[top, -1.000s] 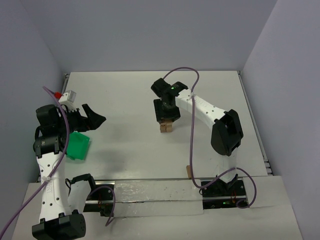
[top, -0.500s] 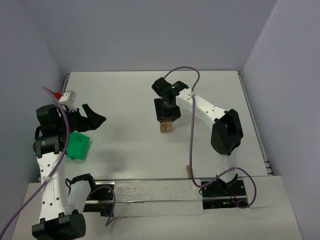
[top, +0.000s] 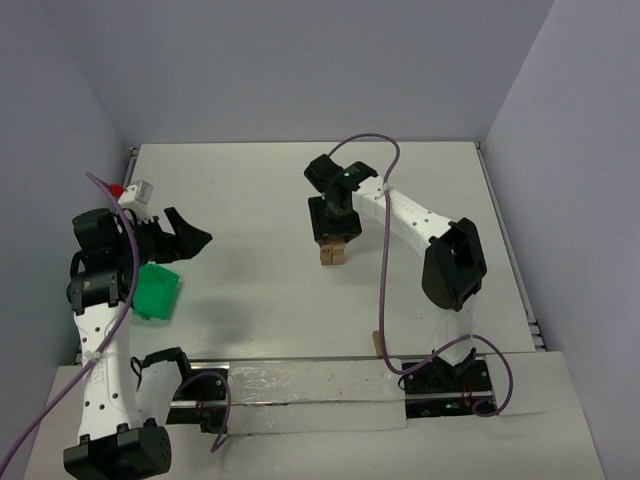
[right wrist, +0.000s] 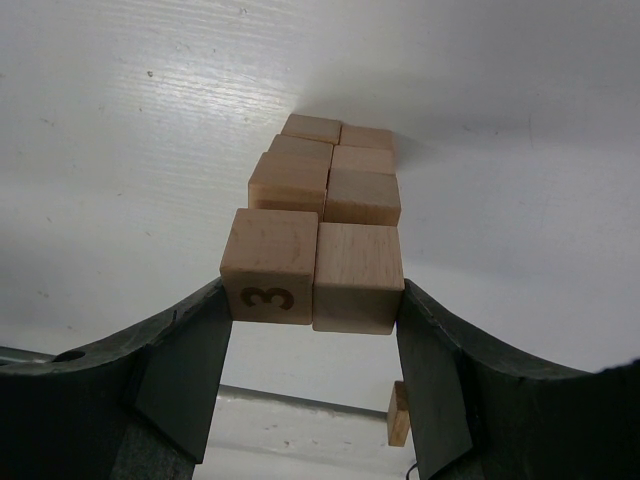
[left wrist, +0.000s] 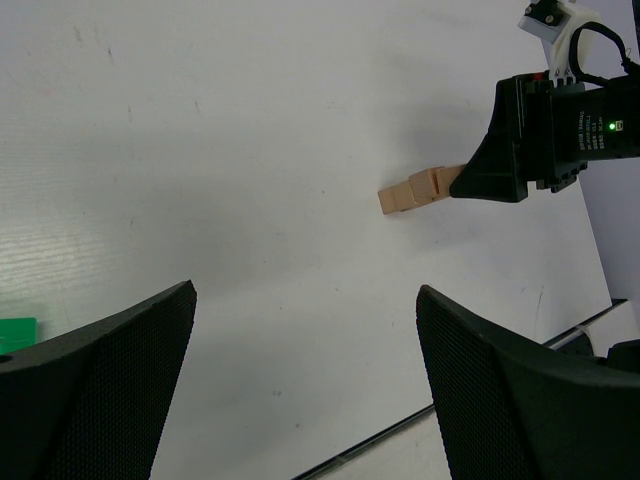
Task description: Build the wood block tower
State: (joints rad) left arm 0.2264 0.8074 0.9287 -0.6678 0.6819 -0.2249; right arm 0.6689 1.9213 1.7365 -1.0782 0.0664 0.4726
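The tower (top: 332, 256) of light-tan wood blocks stands mid-table, two cubes wide and several layers high (right wrist: 325, 185). My right gripper (right wrist: 312, 300) reaches down over it. Its fingers press both outer sides of the top pair of wood blocks (right wrist: 355, 275), one of which is marked with a 3 (right wrist: 270, 262). In the left wrist view the tower (left wrist: 410, 190) shows beyond the right gripper's black body (left wrist: 520, 150). A single loose wood block (top: 378, 343) lies near the table's front edge. My left gripper (top: 190, 238) hangs at the far left, jaws wide open (left wrist: 305, 290) with nothing between them.
A green plastic tray (top: 157, 291) sits under the left arm, its corner showing in the left wrist view (left wrist: 15, 333). The table's front rail (top: 300, 360) runs between the arm bases. Walls close in the back and both sides.
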